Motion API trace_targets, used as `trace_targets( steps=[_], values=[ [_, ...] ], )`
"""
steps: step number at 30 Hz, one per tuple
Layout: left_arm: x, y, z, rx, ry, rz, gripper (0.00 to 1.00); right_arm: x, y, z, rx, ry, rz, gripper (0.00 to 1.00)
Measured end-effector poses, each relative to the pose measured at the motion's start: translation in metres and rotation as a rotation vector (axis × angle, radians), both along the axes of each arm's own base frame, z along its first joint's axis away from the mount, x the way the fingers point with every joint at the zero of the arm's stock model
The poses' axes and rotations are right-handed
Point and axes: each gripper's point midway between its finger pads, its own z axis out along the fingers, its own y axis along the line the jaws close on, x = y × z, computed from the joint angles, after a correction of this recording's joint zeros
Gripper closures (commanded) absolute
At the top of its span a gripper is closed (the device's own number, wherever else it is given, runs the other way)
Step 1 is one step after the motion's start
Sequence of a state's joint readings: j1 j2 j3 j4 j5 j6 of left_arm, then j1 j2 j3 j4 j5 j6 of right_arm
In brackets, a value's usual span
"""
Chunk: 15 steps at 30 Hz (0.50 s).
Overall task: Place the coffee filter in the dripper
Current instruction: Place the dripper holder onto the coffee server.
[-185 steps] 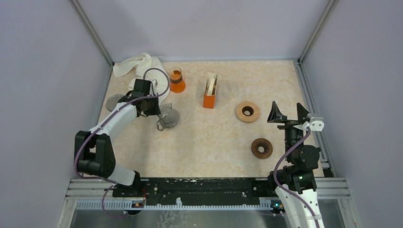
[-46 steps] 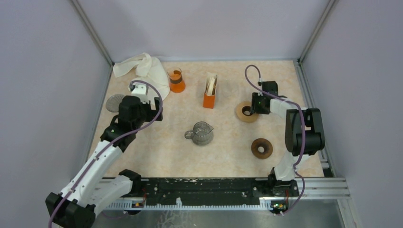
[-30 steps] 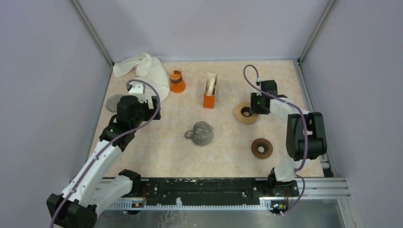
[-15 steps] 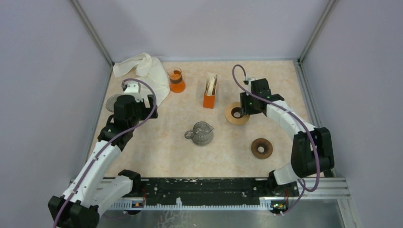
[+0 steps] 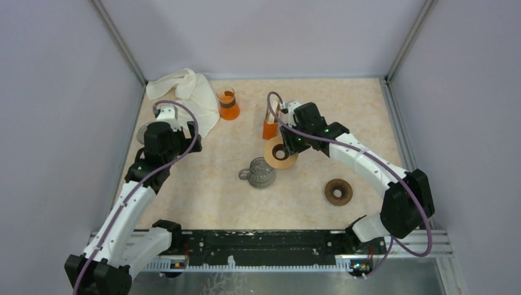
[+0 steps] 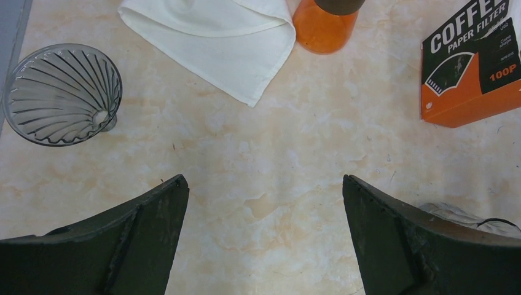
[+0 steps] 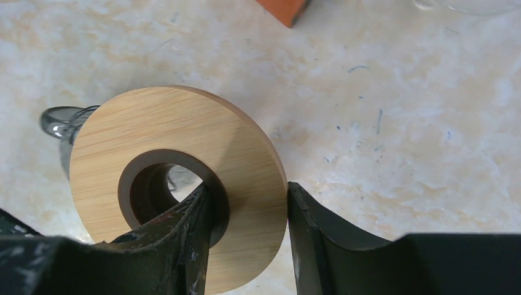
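Note:
The coffee filters [image 5: 273, 109] stand as a white stack in an orange box [image 6: 470, 67] at the back middle. The dripper [image 6: 61, 93], a ribbed clear glass cone, sits by the left wall [image 5: 147, 132]. My left gripper [image 6: 264, 203] hangs open over bare table, right of the dripper [image 5: 178, 136]. My right gripper [image 7: 249, 203] is shut on a light wooden ring [image 7: 184, 141], one finger through its hole and the other outside its rim. It holds the ring [image 5: 281, 152] just in front of the box, above and right of a glass server [image 5: 260, 173].
A white cloth [image 5: 184, 89] and an orange beaker [image 5: 228, 104] lie at the back left. A dark wooden ring [image 5: 338, 191] rests on the right front of the table. Grey walls close in the left, back and right sides.
My right gripper has carried the light wooden ring leftward from the right side to just in front of the orange box. The left gripper has drifted slightly back and left, having opened.

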<state>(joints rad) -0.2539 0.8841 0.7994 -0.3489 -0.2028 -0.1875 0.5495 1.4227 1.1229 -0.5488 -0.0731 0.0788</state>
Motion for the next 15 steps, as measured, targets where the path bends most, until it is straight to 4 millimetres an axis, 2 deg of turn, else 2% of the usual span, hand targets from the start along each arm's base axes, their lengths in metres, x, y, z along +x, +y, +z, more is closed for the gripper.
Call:
trace_targets(
  steps=[7,15],
  values=[
    [0.001,0.001,-0.003,-0.004,0.009,0.001,0.01,-0.015,0.043,0.016,0.027,-0.023,0.12,0.73],
    [0.001,0.001,-0.004,-0.008,0.013,-0.001,0.01,-0.022,0.068,0.003,-0.002,0.013,0.191,0.72]
  ],
)
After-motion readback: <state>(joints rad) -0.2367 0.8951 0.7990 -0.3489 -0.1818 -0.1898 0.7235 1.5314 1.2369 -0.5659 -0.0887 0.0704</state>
